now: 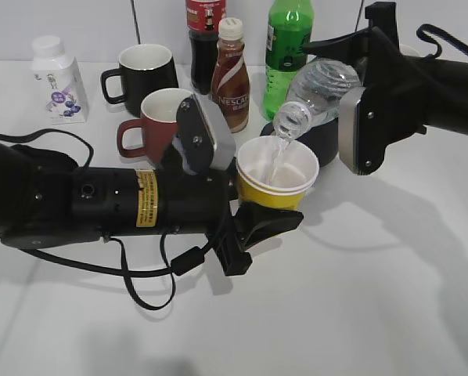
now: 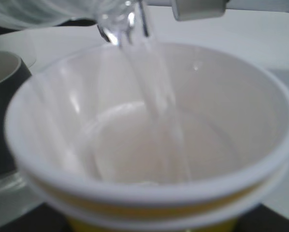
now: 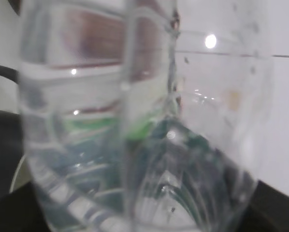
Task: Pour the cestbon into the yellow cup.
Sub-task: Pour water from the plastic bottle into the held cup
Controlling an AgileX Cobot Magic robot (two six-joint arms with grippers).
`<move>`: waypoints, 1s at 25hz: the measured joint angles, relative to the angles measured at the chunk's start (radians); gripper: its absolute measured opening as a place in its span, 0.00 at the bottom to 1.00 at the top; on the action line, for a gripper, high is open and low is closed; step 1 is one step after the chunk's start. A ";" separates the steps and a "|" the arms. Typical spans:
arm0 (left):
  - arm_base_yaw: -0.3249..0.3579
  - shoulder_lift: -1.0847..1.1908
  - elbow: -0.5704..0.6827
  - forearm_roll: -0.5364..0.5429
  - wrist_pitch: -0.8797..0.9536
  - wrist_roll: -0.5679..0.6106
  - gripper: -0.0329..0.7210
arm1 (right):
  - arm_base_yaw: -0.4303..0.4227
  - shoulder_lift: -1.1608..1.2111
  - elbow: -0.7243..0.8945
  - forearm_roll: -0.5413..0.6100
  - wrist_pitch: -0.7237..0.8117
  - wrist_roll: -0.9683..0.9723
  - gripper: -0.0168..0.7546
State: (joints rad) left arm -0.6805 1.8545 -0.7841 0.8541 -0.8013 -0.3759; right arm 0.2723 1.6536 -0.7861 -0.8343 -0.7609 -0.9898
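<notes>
The yellow cup (image 1: 277,180) stands in the middle, held by my left gripper (image 1: 253,223), whose black fingers are shut around its lower wall. In the left wrist view the cup's white inside (image 2: 149,145) fills the frame, with water streaming into it. The cestbon (image 1: 316,94), a clear bottle, is tilted mouth-down over the cup, and water runs from its neck into the cup. My right gripper (image 1: 367,117) is shut on the bottle's body. The right wrist view shows only the clear bottle (image 3: 144,145) up close; its green label is hidden.
Behind the cup stand a red mug (image 1: 152,121), a black mug (image 1: 144,70), a brown Nescafe bottle (image 1: 230,78), a dark cola bottle (image 1: 203,39) and a green soda bottle (image 1: 287,47). A white yogurt drink bottle (image 1: 58,78) stands at the far left. Cables lie by the left arm.
</notes>
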 joint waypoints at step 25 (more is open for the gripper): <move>0.000 0.000 0.000 0.041 0.000 -0.015 0.56 | 0.000 0.000 0.000 0.000 0.000 -0.023 0.63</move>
State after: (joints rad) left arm -0.6805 1.8545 -0.7841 0.8947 -0.8013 -0.3913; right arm 0.2723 1.6536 -0.7861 -0.8343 -0.7609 -1.0131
